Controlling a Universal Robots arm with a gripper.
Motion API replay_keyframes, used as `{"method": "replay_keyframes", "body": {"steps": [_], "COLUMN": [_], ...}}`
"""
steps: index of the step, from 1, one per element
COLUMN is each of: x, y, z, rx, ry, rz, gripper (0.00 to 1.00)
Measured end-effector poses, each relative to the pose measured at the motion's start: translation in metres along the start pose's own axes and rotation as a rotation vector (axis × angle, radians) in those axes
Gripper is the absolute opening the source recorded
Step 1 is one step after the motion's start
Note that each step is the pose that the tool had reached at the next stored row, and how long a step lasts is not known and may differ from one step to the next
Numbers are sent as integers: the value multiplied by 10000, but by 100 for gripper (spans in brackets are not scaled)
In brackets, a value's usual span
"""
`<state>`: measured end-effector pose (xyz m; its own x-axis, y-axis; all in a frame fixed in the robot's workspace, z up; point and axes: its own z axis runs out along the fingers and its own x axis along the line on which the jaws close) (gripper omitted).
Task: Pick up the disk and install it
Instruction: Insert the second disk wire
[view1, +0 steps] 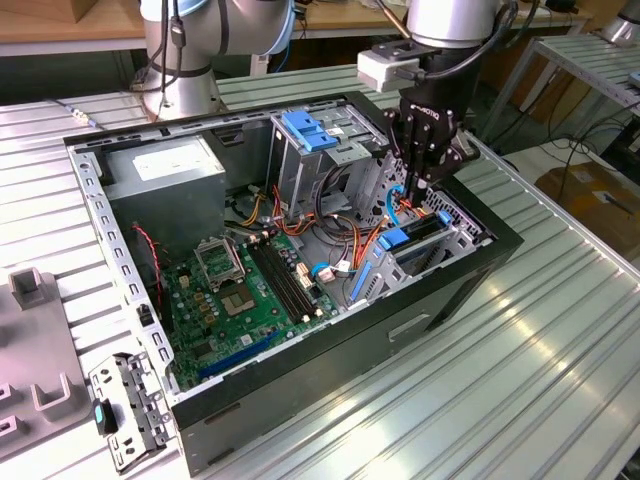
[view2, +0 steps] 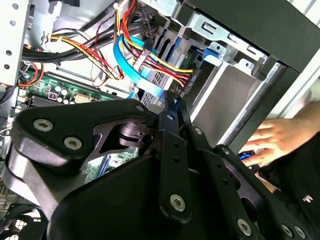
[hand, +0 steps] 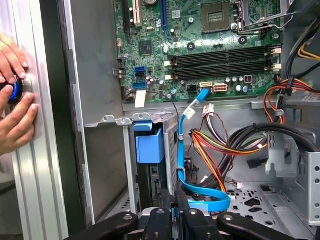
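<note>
Disk (view1: 408, 240) stands on edge in the drive bay at the computer case's (view1: 420, 310) front corner; the gripper (view1: 418, 180), fingers pressed together, hangs just above. Press straight down, clear of the blue cable (hand: 181, 150).

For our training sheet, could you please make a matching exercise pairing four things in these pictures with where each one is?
Things:
1. pincer
2. disk
3. power supply box
4. hand

Places:
A. seated in the drive cage in the case's corner
B. far corner of the case, towards the exterior view's left
C. on the ribbed metal table outside the case wall
D. lowered into the case, just above the drive cage

Pairs: 1-D, 2-A, 3-B, 4-C
</note>
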<state>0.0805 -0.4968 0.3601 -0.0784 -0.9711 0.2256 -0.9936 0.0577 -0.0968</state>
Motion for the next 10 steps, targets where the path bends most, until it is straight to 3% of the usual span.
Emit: {"method": "replay_keyframes", "body": {"steps": [3, 4, 5, 10], "x": [50, 78, 89, 90], "y": [1, 1, 1, 0], "z": [14, 21, 24, 24], "rx": [56, 75, 80, 81], "ry": [-222, -341, -387, -390], "rz": [34, 52, 57, 57], "gripper": [16, 16, 16, 16]}}
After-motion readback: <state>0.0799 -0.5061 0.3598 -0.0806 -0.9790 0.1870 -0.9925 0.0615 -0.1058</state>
